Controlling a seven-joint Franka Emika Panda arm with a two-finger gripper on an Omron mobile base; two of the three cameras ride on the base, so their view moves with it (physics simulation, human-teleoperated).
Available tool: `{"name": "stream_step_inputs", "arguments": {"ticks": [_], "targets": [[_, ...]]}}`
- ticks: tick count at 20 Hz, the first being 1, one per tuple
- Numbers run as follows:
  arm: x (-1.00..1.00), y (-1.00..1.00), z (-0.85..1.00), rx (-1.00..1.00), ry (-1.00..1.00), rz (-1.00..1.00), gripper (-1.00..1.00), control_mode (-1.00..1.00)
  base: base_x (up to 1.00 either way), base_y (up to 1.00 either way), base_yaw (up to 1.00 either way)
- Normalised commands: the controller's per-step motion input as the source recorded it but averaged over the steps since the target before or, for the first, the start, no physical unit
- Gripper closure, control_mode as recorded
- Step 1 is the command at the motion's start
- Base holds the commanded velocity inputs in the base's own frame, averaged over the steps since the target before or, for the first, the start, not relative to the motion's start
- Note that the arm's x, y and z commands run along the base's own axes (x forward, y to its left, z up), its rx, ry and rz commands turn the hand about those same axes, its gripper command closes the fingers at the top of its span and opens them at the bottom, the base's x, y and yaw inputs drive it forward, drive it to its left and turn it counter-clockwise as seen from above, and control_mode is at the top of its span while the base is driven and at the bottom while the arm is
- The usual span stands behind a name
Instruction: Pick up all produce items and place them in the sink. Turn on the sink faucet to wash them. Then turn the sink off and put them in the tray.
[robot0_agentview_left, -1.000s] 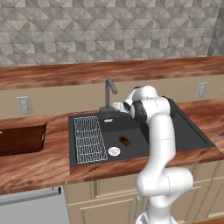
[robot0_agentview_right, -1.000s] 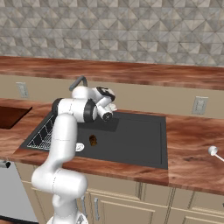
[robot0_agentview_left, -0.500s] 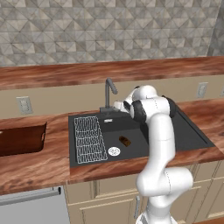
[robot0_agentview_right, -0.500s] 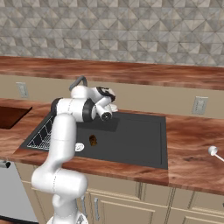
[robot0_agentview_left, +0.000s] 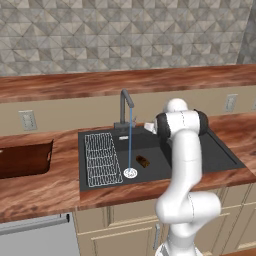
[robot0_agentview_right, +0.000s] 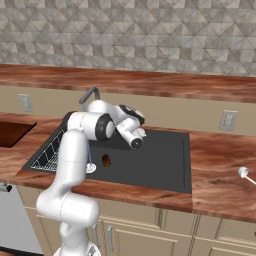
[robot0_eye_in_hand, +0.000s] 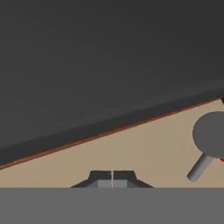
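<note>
In the left base view you have water running: a thin blue stream falls from the sink faucet (robot0_agentview_left: 126, 107) straight down to the round drain (robot0_agentview_left: 130, 173) in the black sink (robot0_agentview_left: 220, 152). The produce item (robot0_agentview_left: 143, 161) lies on the basin floor just right of that stream, beside the drain and right of the white wire rack (robot0_agentview_left: 101, 158), with its long axis running roughly from far-left to near-right. Your arm's wrist hangs over the far middle of the basin, so the lump sits left of it and nearer to you, low down. The tray (robot0_agentview_left: 25, 160) waits well off to the left, set in the counter. In the right base view the gripper (robot0_agentview_right: 136, 143) pokes out to the right over the open basin floor, while the produce item (robot0_agentview_right: 106, 160) lies below and to the left of it, well apart, and the faucet (robot0_agentview_right: 90, 95) rises behind the arm. In the hand view the fingertips (robot0_eye_in_hand: 101, 179) meet with no gap, pinched together on nothing, and a grey knob on a stem (robot0_eye_in_hand: 209, 141) shows at the right. Your next reach, I judge, turns back left toward the faucet handle before going down for the lump.
</note>
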Motion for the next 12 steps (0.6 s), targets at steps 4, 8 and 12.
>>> {"name": "stream_step_inputs", "arguments": {"ticks": [4,8,12], "targets": [[-0.04,0.0,0.06,0.03,-0.06,0.2,1.0,-1.0,0.0,0.0,0.0],[0.0,0.0,0.19,0.02,-0.17,0.24,1.0,-1.0,0.0,0.0,0.0],[0.0,0.03,0.04,0.0,-0.18,0.23,-1.0,-1.0,0.0,0.0,0.0]]}}
